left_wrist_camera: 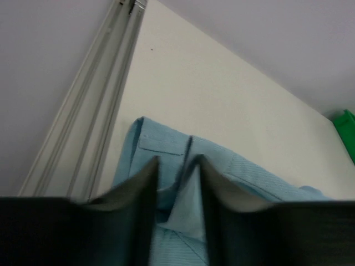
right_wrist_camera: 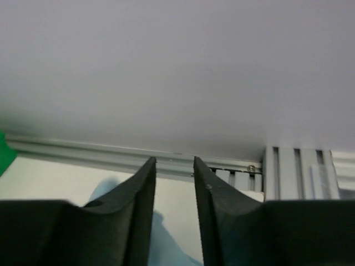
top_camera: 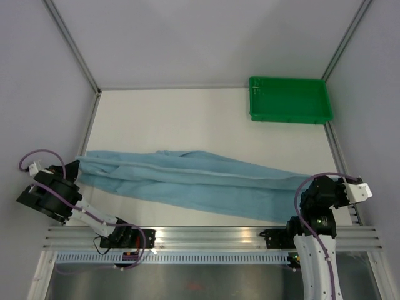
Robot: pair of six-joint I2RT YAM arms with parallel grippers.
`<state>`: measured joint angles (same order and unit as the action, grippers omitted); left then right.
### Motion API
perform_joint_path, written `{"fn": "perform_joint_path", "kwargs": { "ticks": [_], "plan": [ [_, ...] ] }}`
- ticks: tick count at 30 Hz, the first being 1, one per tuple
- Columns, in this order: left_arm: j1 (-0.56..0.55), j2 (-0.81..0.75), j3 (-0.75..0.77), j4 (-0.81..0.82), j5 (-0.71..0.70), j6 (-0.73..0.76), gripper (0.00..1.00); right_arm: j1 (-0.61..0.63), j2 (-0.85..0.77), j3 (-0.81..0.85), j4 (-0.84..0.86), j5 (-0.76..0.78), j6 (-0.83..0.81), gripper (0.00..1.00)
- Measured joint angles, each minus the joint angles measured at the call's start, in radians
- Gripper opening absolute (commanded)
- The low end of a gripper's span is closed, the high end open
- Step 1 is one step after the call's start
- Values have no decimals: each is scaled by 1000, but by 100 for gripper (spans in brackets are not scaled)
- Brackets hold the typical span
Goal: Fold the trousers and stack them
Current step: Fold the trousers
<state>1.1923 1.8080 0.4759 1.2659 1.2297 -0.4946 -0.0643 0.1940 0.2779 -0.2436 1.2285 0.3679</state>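
Observation:
The light sky-blue trousers [top_camera: 187, 181] lie stretched in a long band across the near part of the table, waistband to the left and leg ends to the right. My left gripper [top_camera: 74, 170] is at the waistband end. In the left wrist view it [left_wrist_camera: 177, 160] is open around a fold of the waistband cloth [left_wrist_camera: 238, 177]. My right gripper [top_camera: 302, 199] is at the leg ends. In the right wrist view its jaws [right_wrist_camera: 174, 160] stand narrowly apart, with blue cloth [right_wrist_camera: 166, 244] low between them. The button is not visible.
A green plastic tray [top_camera: 287, 117] stands at the back right corner and shows at the edge of the left wrist view [left_wrist_camera: 346, 124]. Aluminium frame rails [top_camera: 206, 236] border the table on the near side, and also on the left [left_wrist_camera: 94, 127]. Grey walls enclose the table.

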Motion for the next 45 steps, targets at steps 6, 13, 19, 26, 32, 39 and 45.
{"fn": "perform_joint_path", "kwargs": {
  "ticks": [6,13,19,26,32,39,45],
  "plan": [
    [10,-2,3,14,-57,1,100,-21,-28,22,-26,82,18,98],
    [7,-19,1,10,-58,-42,99,-24,-66,51,8,-68,-92,98],
    [-84,-101,42,-16,-79,-35,96,-25,223,140,102,-419,-232,98],
    [-196,-370,136,-125,-141,55,98,-24,534,255,213,-689,-319,98],
    [-422,-429,359,-652,-196,318,93,-24,591,326,234,-936,-323,98],
    [-760,-519,399,-1105,-269,534,83,-23,659,385,153,-1278,-254,98],
    [-912,-615,353,-1228,-388,529,72,-23,716,417,19,-1489,-159,86]
  ]
}}
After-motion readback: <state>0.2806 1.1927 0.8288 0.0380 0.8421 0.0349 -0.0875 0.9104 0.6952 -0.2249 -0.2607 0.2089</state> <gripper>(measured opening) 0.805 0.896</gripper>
